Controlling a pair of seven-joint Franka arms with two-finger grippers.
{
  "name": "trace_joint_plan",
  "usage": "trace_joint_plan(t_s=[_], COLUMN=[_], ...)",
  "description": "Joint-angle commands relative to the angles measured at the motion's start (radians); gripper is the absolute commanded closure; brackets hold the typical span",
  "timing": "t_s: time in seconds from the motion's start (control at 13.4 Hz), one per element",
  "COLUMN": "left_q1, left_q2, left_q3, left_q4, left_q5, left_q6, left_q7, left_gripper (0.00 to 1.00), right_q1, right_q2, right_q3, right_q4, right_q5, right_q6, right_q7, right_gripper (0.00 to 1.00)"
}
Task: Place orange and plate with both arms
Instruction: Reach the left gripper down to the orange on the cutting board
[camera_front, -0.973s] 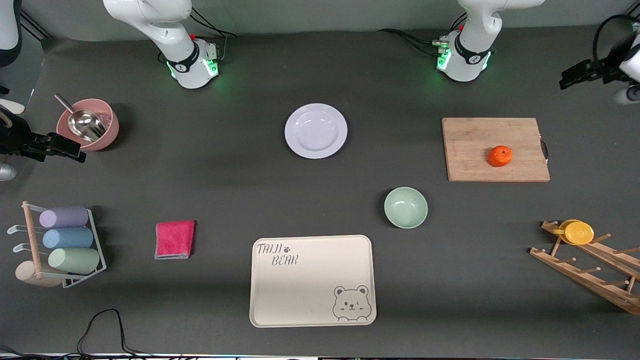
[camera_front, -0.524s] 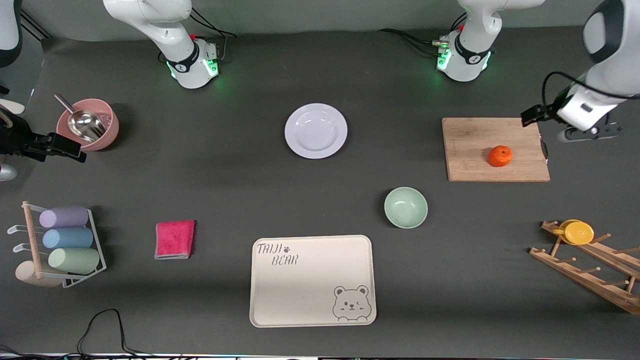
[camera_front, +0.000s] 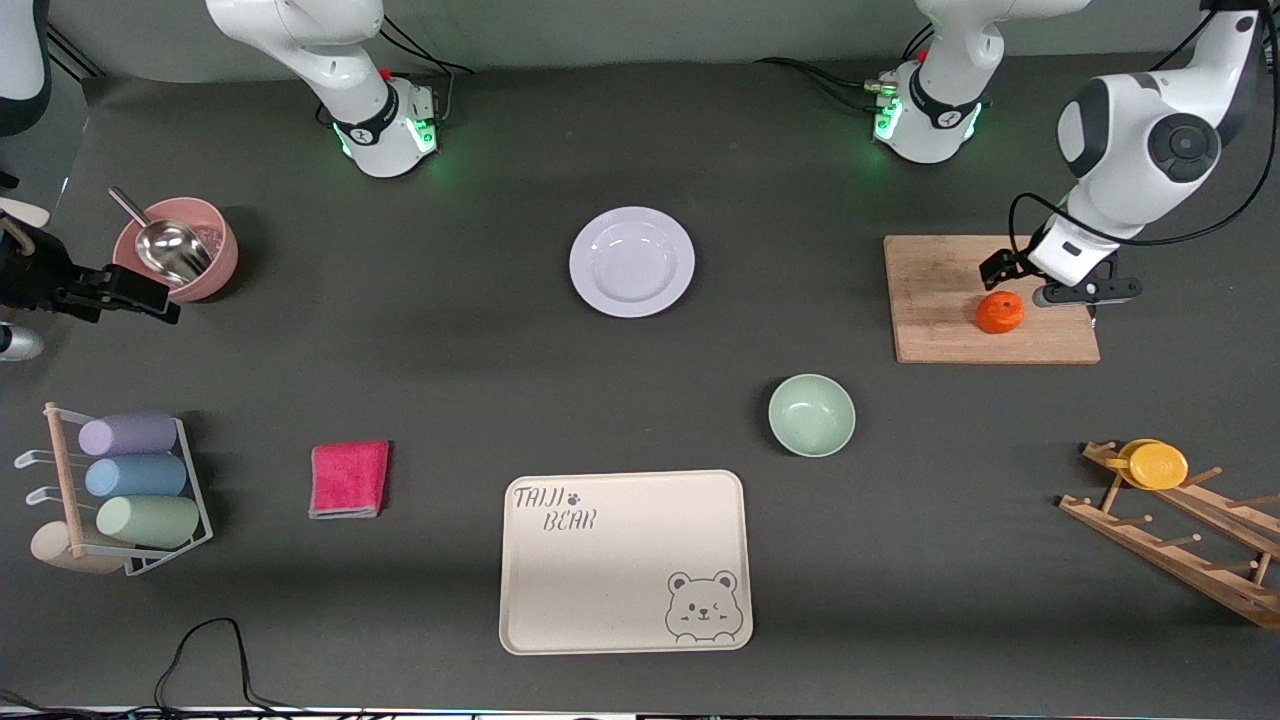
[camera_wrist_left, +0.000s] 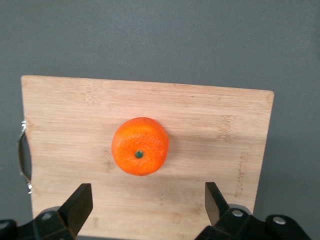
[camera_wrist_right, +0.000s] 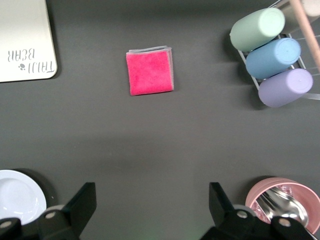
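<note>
Swinging in from the desk's edge, your left gripper (camera_wrist_left: 145, 202) now hangs over the orange (camera_front: 999, 312), fingers (camera_wrist_left: 80, 202) apart; grasp next. Right gripper (camera_wrist_right: 150, 205) waits, fingers apart.

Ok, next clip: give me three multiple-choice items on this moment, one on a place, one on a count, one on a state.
1. The orange lies
A. on the cutting board
B. in the green bowl
C. on the plate

2. Cups lying in the wire rack:
A. two
B. four
C. five

3. The left gripper is
A. shut on the orange
B. open above the orange
C. shut on the plate

Key: 1 A, the fruit sits on the wood in both views. 2 B, purple, blue, green and beige cups lie stacked. 3 B, the left wrist view shows its fingers spread, nothing between them. The right gripper waits open by the pink bowl.
</note>
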Motion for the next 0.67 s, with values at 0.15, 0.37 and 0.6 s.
trace_joint_plan(t_s=[0.15,0.37,0.6], left_q1=[0.014,0.026,0.049], left_q2=[0.064,0.142,0.226], left_q3=[0.004,0.009,0.029], left_q4=[-0.034,-0.034,-0.034], left_q5=[0.004,0.005,0.005], left_q6=[0.142,0.241,0.356], left_q7=[0.01,0.012,0.062], left_gripper=[0.0,0.0,0.0], right_q1=[0.044,0.047,0.047], right_q2=[-0.145,-0.147,-0.148], right_q3=[-0.007,-0.009,-0.007], right_q4=[-0.192,-0.19,-0.19], right_q5=[0.037,0.04,0.04], right_q6=[0.087,0.083,0.075], right_q7=[0.033,0.036,0.045], right_gripper=[0.0,0.0,0.0])
